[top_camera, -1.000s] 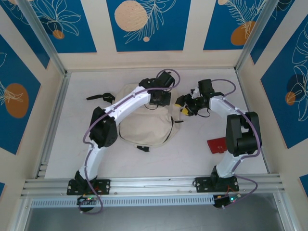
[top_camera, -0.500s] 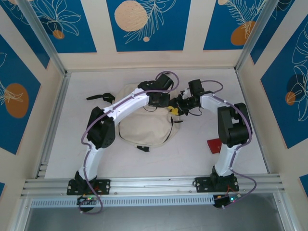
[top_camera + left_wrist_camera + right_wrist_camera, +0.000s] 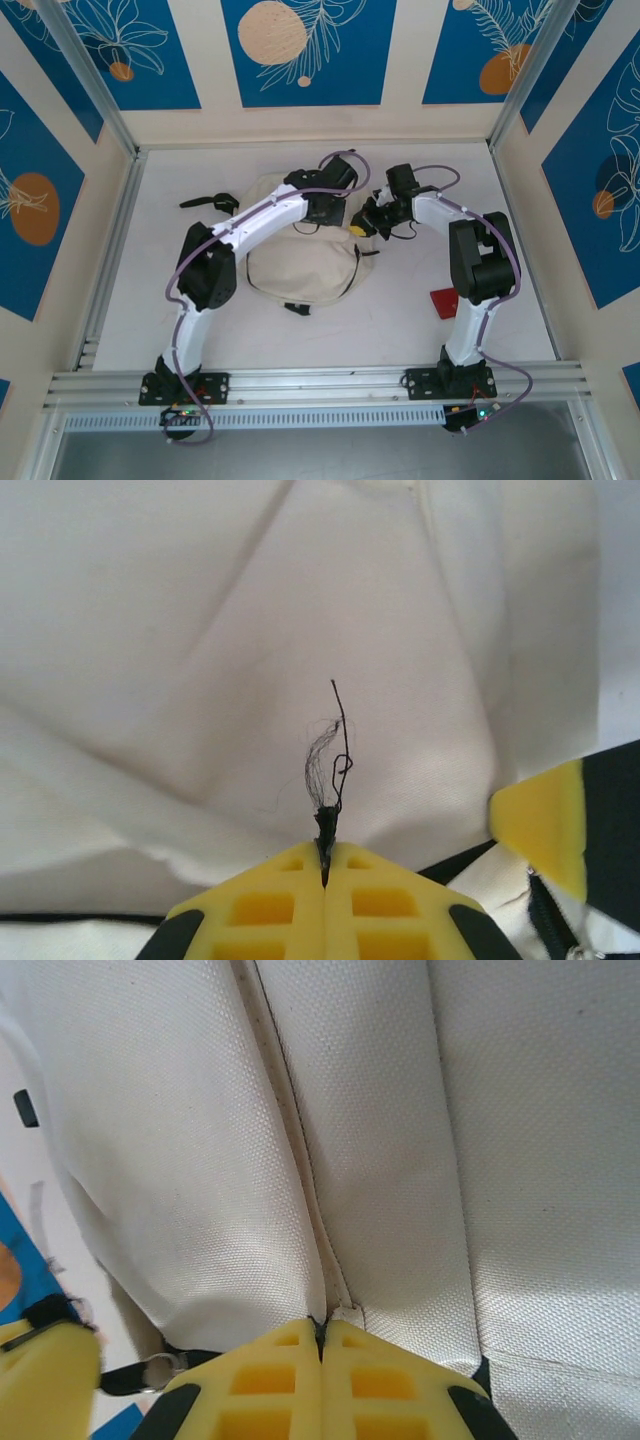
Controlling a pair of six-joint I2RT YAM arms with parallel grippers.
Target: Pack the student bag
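The student bag [image 3: 300,268] is lying flat at mid-table [image 3: 150,250]. The left end effector [image 3: 323,858] is pinching shut on a frayed black thread [image 3: 335,750] at the bag's far right edge. The right end effector [image 3: 322,1328], just beside it, is clamping a cream seam fold [image 3: 318,1222]. The bag's bulk is spreading nearward and leftward from both grips.

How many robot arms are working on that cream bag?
2. The left arm stretches across the student bag; the right arm bends in from the right, both reaching its far right corner.
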